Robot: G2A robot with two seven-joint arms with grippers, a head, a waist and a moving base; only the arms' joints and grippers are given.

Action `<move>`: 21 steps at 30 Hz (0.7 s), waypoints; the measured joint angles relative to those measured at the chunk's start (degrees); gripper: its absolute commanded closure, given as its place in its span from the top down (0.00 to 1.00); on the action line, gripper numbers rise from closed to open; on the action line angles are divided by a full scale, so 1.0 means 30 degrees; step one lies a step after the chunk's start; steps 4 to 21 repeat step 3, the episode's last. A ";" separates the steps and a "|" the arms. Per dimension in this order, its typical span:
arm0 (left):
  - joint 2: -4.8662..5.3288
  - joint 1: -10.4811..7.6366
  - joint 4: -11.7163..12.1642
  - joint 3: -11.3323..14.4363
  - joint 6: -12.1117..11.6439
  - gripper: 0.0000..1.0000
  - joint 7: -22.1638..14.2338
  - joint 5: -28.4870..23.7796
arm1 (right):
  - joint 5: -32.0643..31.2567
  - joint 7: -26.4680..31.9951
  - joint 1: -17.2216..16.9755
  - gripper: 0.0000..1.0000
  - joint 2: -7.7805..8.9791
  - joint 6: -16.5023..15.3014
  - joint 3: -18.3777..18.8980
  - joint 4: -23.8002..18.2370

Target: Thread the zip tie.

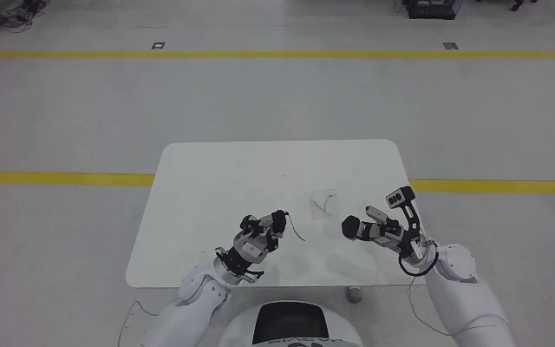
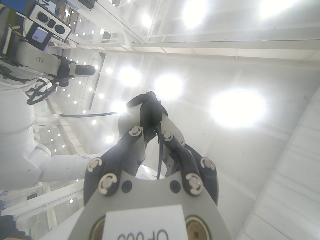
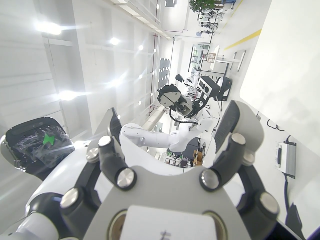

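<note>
My left gripper (image 1: pixel 276 222) hovers over the table's near side, tilted upward, and is shut on a thin black zip tie (image 1: pixel 294 228). In the left wrist view the tie (image 2: pixel 160 151) runs between the closed fingers, and its other part sticks out sideways toward the right arm. My right gripper (image 1: pixel 351 227) is level with it, a short gap away, pointing at the left gripper. Its fingers stand wide open in the right wrist view (image 3: pixel 170 126) with nothing between them. The left gripper (image 3: pixel 172 98) shows beyond them.
Two more thin black ties lie in a V on a clear square sheet on the white table (image 1: pixel 217 173), just beyond the gap between the two grippers. The table's near edge runs close under both wrists.
</note>
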 measured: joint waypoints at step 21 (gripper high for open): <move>0.0000 0.0000 0.0000 0.0000 0.0000 0.00 0.0000 0.0000 | 0.0000 0.0000 0.0000 1.00 0.0000 0.0000 0.0000 0.0000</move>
